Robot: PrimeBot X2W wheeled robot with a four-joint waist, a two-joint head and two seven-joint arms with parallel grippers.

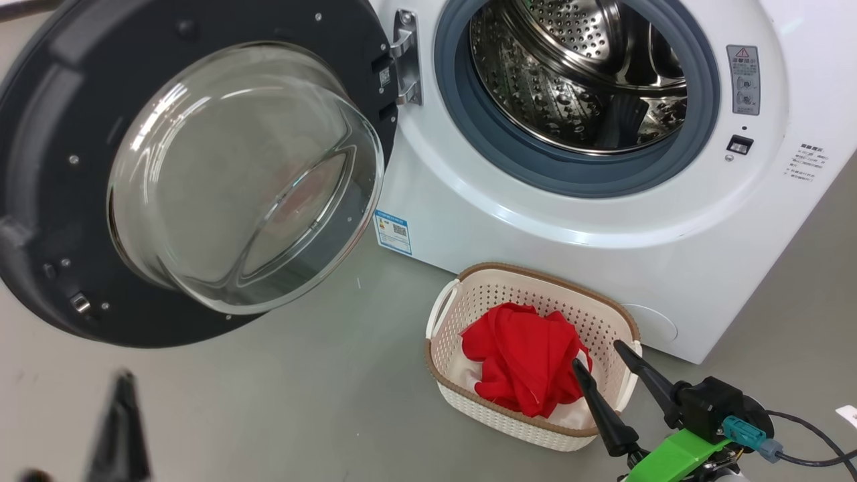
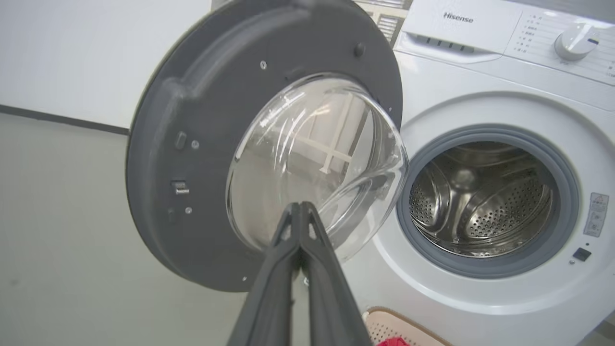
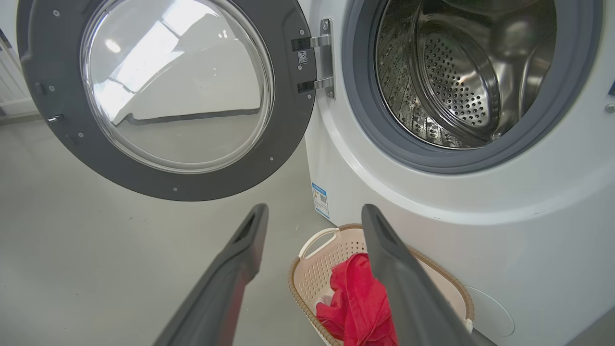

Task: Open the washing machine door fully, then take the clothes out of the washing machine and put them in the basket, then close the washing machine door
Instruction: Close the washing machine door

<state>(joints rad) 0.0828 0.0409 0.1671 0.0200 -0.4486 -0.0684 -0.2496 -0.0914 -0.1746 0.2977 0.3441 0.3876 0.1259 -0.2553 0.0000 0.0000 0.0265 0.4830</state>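
The washing machine door (image 1: 167, 167) stands swung wide open to the left, its glass bowl facing me. The washing machine (image 1: 602, 221) shows a bare steel drum (image 1: 582, 73) with no fabric in sight. Red clothes (image 1: 525, 365) lie heaped in the cream basket (image 1: 469, 288) on the floor before the machine. My right gripper (image 1: 599, 355) hovers open just above the basket's near right rim, nothing between its fingers. My left gripper (image 2: 300, 205) is shut and empty, pointing at the door's glass (image 2: 312, 163) from a little way off; a blurred dark finger (image 1: 120, 428) sits at lower left.
Grey floor (image 1: 301, 402) spreads left of the basket and under the open door. A white wall with a dark baseboard (image 2: 62, 120) runs behind the door. A cable (image 1: 817, 442) trails from my right wrist.
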